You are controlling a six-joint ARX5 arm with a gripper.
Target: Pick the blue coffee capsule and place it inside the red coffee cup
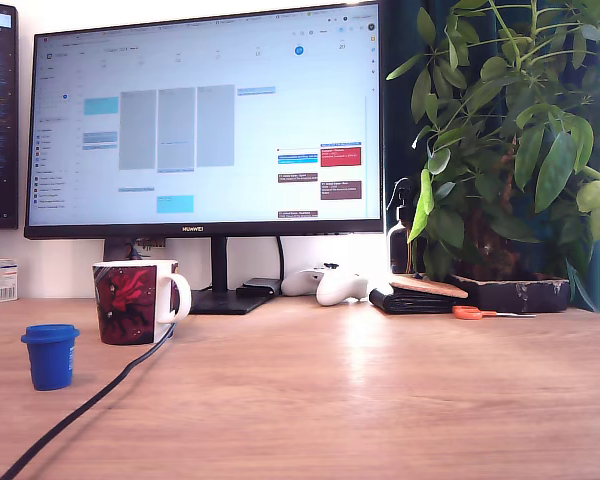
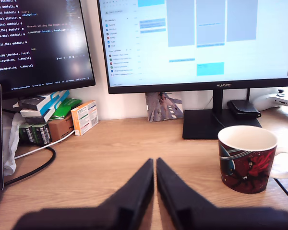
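A: Where does it stand? The small solid-blue plastic capsule (image 1: 50,355) with the wide flat rim sits upright on the wooden bench (image 1: 360,400), near the exterior view's left edge. The dark red and black patterned ceramic mug (image 1: 133,302) with white rim and handle is just beside it, further back and apart from it.

B: And the black pincer (image 2: 155,165)? Its two fingers meet at the tips with barely a slit between, gripping nothing.

A: Then I'd judge the reach has not begun. It should spread wide first, come down over the capsule from above, and close on the tapered body under the rim, minding the black cable (image 1: 90,400) that runs close by.

B: The wrist view shows the mug's (image 2: 249,160) white, empty inside, which the exterior view hides. It does not show the capsule at all.

A: And the exterior view shows no arm.
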